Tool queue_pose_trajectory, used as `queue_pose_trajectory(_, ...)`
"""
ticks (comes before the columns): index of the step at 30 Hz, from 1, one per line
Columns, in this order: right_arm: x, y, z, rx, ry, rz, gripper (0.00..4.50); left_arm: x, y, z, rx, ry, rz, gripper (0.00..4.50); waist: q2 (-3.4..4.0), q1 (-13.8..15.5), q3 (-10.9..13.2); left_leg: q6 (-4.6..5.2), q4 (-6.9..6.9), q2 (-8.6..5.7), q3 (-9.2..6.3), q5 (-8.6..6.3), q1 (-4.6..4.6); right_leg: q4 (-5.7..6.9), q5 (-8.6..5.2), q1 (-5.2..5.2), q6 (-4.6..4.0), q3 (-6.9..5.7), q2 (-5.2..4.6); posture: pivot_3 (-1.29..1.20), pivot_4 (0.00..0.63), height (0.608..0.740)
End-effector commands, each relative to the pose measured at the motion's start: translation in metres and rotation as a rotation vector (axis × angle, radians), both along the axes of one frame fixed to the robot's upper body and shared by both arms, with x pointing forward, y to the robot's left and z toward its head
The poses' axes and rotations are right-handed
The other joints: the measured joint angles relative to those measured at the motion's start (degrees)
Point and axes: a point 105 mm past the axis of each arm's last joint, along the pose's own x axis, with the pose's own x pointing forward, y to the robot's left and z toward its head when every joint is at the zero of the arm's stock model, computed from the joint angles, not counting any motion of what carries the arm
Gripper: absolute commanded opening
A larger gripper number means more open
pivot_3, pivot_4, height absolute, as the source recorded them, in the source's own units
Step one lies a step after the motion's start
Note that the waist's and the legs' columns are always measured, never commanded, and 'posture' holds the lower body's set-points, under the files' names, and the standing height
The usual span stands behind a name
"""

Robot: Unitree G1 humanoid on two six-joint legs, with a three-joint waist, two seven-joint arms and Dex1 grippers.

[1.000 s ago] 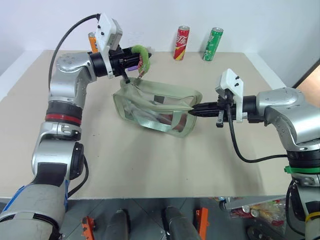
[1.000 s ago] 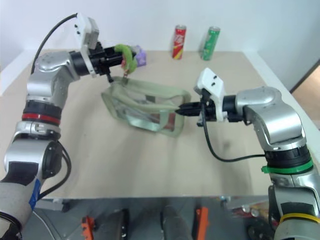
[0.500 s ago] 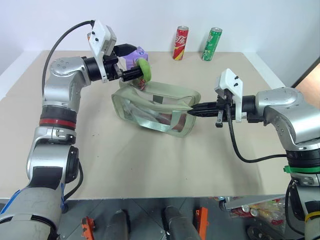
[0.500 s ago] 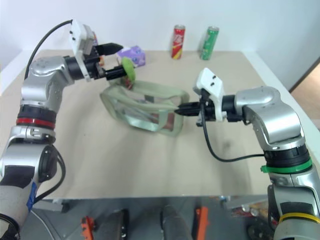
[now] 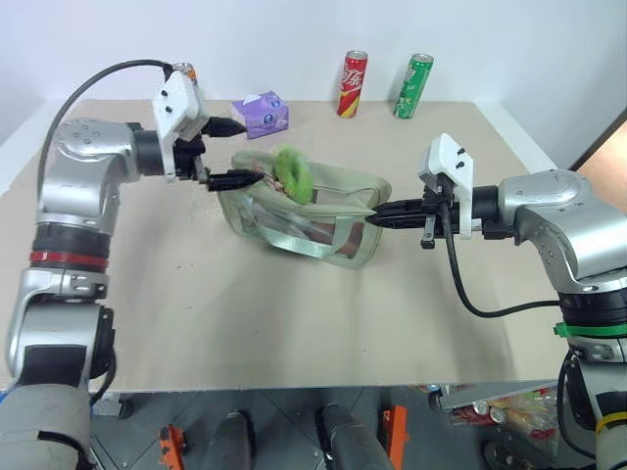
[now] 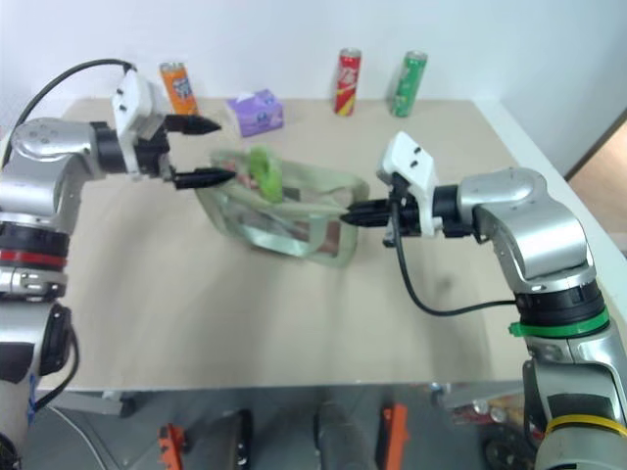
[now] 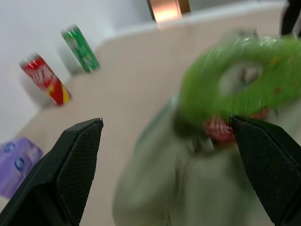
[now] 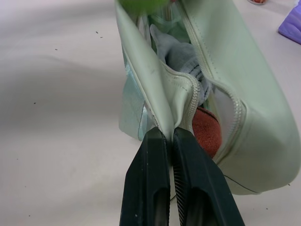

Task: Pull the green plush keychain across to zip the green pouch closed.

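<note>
green pouch point(image 5: 313, 211): mid-table, zipper gaping | green plush keychain point(image 5: 292, 172): atop pouch's left end, free | left gripper point(image 5: 235, 154): fingers spread wide, empty, just left of pouch | right gripper point(image 5: 376, 218): pinched tight on pouch's right end

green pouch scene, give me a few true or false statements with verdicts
1. The left gripper is open, its fingers clear of the lime-green fuzzy plush keychain. True.
2. The right gripper pinches the edge of the pale sage-green fabric pouch. True.
3. The pouch's zipper is fully closed. False: the right wrist view shows it gaping, with contents visible inside.
4. The purple tissue box lies inside the pouch. False: it stands on the beige table behind the pouch.
5. The red soda can stands to the left of the green soda can. True.
</note>
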Motion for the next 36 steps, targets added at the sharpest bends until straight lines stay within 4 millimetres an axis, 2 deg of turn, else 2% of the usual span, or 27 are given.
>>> queue_pose_trajectory(1,-0.001,0.004,0.006,-0.001,-0.021,0.017,0.0,-0.015,0.018,0.023,0.088,-0.062,-0.002,4.46,0.0,-0.08,0.0,0.0,-0.01,0.01,0.01,0.0,0.01,0.01,-0.01,0.0,-0.02,0.0,0.0,0.0,0.15,0.74)
queue_pose_trajectory(5,0.0,0.005,0.004,0.002,-0.016,0.021,0.0,-0.027,0.033,0.035,0.125,-0.08,0.0,4.46,0.0,0.01,0.0,0.0,-0.01,0.02,0.0,0.0,0.0,0.01,-0.05,0.0,-0.08,-0.02,0.0,0.0,0.15,0.74)
queue_pose_trajectory(9,0.0,0.007,0.003,0.006,-0.014,0.026,0.0,-0.047,0.037,0.047,0.019,-0.052,-0.059,4.46,0.0,-0.07,0.0,0.0,0.02,0.04,0.02,0.0,0.0,0.01,-0.12,0.0,-0.21,-0.02,-0.01,0.0,0.15,0.74)
queue_pose_trajectory(12,0.001,0.007,0.003,0.007,-0.013,0.028,0.0,-0.055,0.036,0.042,-0.015,-0.02,-0.081,4.46,0.0,-0.23,0.0,0.0,0.01,0.08,0.04,0.0,0.05,0.07,-0.11,-0.01,-0.19,-0.03,0.01,0.0,0.15,0.74)
queue_pose_trajectory(14,0.001,0.008,0.003,0.007,-0.013,0.032,0.0,-0.056,0.037,0.03,-0.007,0.014,-0.067,4.46,0.01,-0.29,0.0,0.0,0.0,0.08,0.04,0.0,0.12,0.2,-0.12,-0.02,-0.19,-0.04,0.01,0.0,0.15,0.74)
queue_pose_trajectory(18,0.002,0.009,0.003,0.007,-0.013,0.035,0.0,-0.048,0.049,-0.005,0.043,0.089,0.011,4.46,0.0,-0.27,0.0,0.01,0.04,0.09,0.01,0.0,0.21,0.45,-0.25,-0.03,-0.4,-0.07,0.04,0.0,0.15,0.74)
queue_pose_trajectory(20,0.002,0.009,0.003,0.007,-0.012,0.036,0.0,-0.043,0.052,-0.013,0.05,0.099,0.04,4.46,-0.01,-0.24,0.0,0.03,0.08,0.09,-0.01,0.02,0.19,0.51,-0.29,-0.05,-0.48,-0.08,0.06,0.0,0.15,0.74)
queue_pose_trajectory(28,0.001,0.008,0.004,0.003,-0.012,0.031,0.0,-0.019,0.053,-0.026,0.012,0.092,0.109,4.46,-0.01,-0.17,0.0,0.04,0.31,0.08,0.03,0.03,0.16,0.6,-0.28,-0.04,-0.47,-0.06,0.04,0.0,0.15,0.74)
queue_pose_trajectory(36,-0.001,0.005,0.004,0.004,-0.012,0.018,0.0,0.0,0.032,-0.029,-0.075,0.098,0.076,4.46,-0.01,-0.12,0.0,0.04,0.3,0.08,0.02,0.02,0.14,0.62,-0.27,-0.05,-0.45,-0.06,0.05,0.0,0.15,0.74)
